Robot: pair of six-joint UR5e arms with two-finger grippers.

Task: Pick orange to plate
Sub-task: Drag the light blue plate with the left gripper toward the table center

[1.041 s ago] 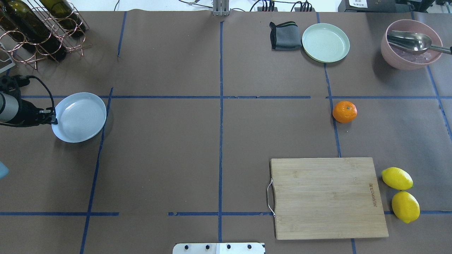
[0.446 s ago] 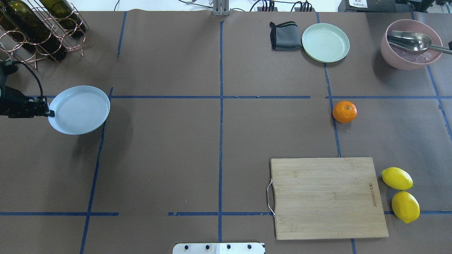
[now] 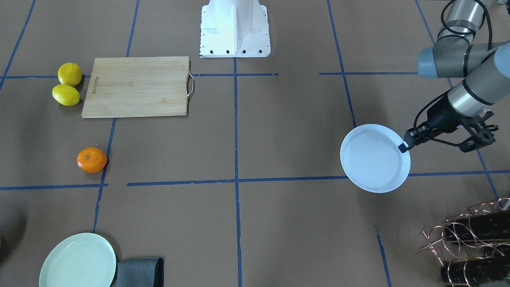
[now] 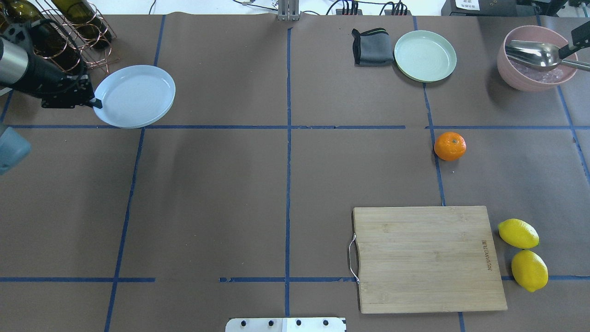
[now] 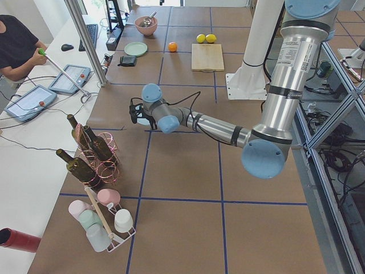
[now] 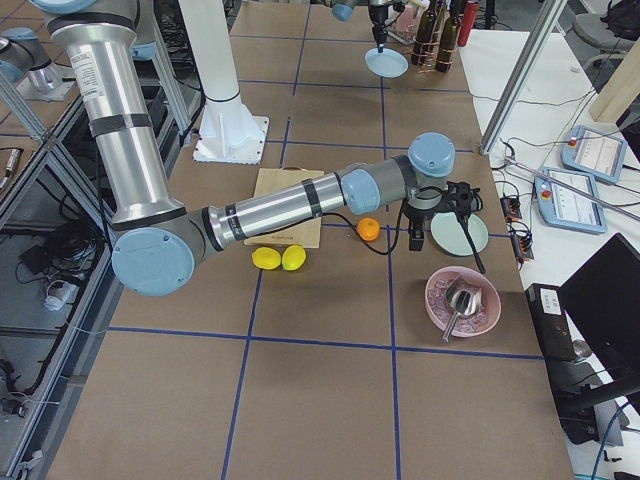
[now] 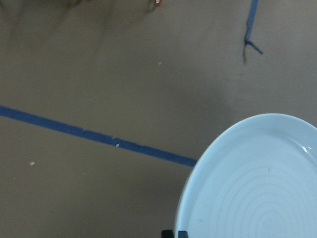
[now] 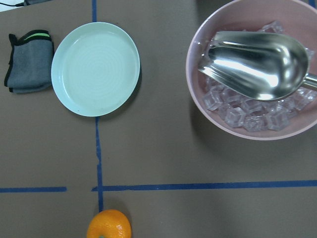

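Note:
The orange (image 4: 450, 146) sits on the table right of centre, on a blue tape line, and nothing touches it; it also shows as the orange (image 3: 92, 160) and at the bottom edge as the orange (image 8: 109, 224). My left gripper (image 4: 94, 102) is shut on the rim of the white, faintly bluish plate (image 4: 134, 96) and holds it off the table at the far left. The same plate (image 3: 374, 157) and the plate (image 7: 257, 183) show its empty inside. Only a black bit of my right gripper (image 4: 578, 38) shows, high near the pink bowl; I cannot tell its state.
A wire bottle rack (image 4: 55, 32) stands just behind the left gripper. A mint-green plate (image 4: 425, 56), a grey cloth (image 4: 372, 46) and a pink bowl (image 4: 507, 69) of ice with a metal scoop lie at the far right. Nearer are a cutting board (image 4: 428, 258) and two lemons (image 4: 518, 233).
My left gripper has carried the plate away from the robot and a little to the right, toward the bottle rack. A bit of the right gripper has come in at the upper right edge. The orange is unmoved.

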